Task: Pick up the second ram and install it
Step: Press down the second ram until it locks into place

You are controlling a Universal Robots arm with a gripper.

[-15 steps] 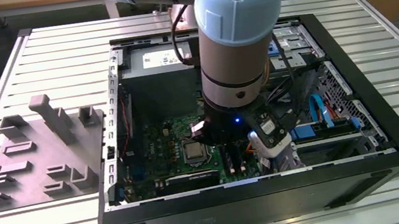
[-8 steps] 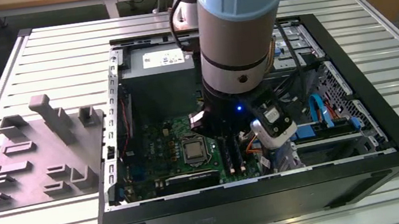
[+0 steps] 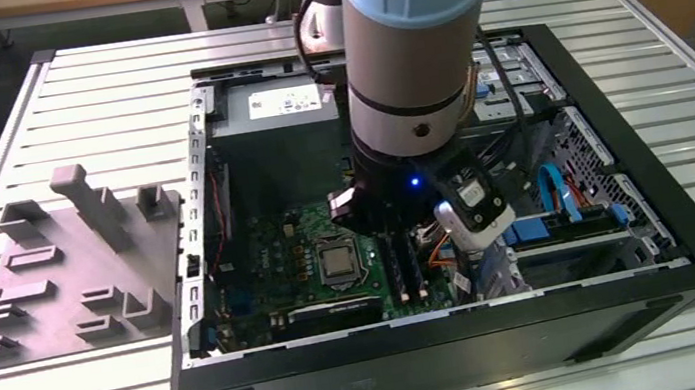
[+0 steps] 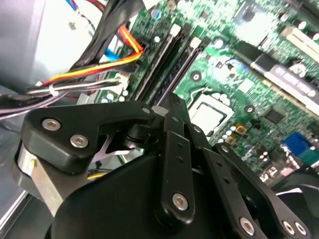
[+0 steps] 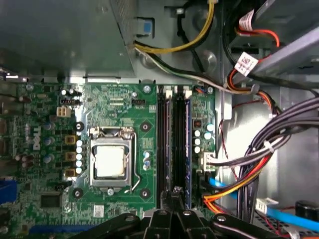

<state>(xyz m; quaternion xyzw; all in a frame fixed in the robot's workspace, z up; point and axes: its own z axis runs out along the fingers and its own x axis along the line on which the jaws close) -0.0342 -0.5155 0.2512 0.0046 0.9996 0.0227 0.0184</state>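
Gripper: the gripper (image 5: 172, 199) is down inside the open computer case (image 3: 475, 340), nose right at the near end of the memory slots. It is closed, but whether it holds anything I cannot tell.
Second ram: as best I can judge, the second ram (image 5: 188, 144) is the thin blue-edged strip standing on edge among the slot rails (image 5: 162, 144), straight ahead of the gripper and very close. I can't say whether it is fully seated.
Step in hand: by my reading, the install end of the job. The gripper sits over the slots rather than out at a pickup spot.
What this stage calls for: a square, even push along the slot line, I'd say, with no twist on a thin board.
Beside the gripper: a processor socket (image 5: 109, 162) with a bare metal lid and a wire latch lies off to one flank. A cable bundle (image 5: 249, 174) in black, orange and yellow sags on the other, close enough to snag.
Textures: the green motherboard (image 5: 124, 99) is matte and crowded, and the rails are long, narrow, glossy black plastic.
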